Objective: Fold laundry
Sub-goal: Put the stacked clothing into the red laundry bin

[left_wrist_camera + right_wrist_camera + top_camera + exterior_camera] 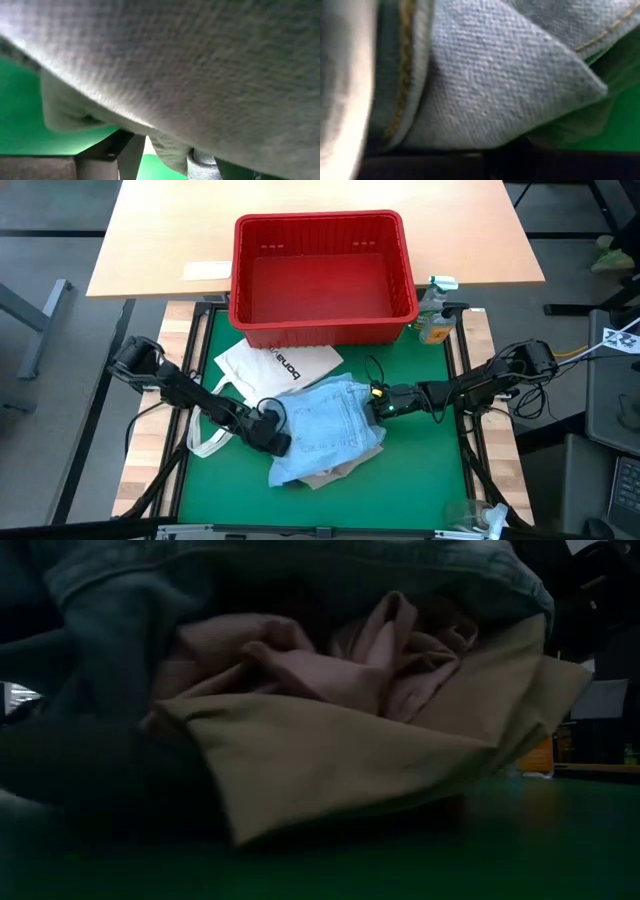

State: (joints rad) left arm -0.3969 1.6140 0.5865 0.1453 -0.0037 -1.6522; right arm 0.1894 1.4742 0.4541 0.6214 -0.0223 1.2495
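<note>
The green-covered surface (320, 500) carries, largest first, the empty red plastic basket (325, 275) at twelve o'clock, then the heap of laundry at the middle. On top of that heap lie the light blue denim jeans (325, 425), crumpled, their long axis running roughly from one o'clock down to seven o'clock. Beneath them, in the low view, the beige trousers (350, 750) wrap around the mottled pink top (330, 665). A white tote bag with black lettering (275, 365) lies flat at ten o'clock of the heap, touching it.

The coming move appears to turn on the jeans lying between the two arms. The left tool (272, 438) sits at the heap's nine o'clock edge, so the denim lies toward three o'clock from it; its fingers stand spread, gripping nothing that can be seen, with cloth pressed close before its camera. The right tool (377, 402) touches the three o'clock edge, closed; whether it pinches denim cannot be told. Both are equally near, at opposite sides, so either could take an edge and draw it across.
</note>
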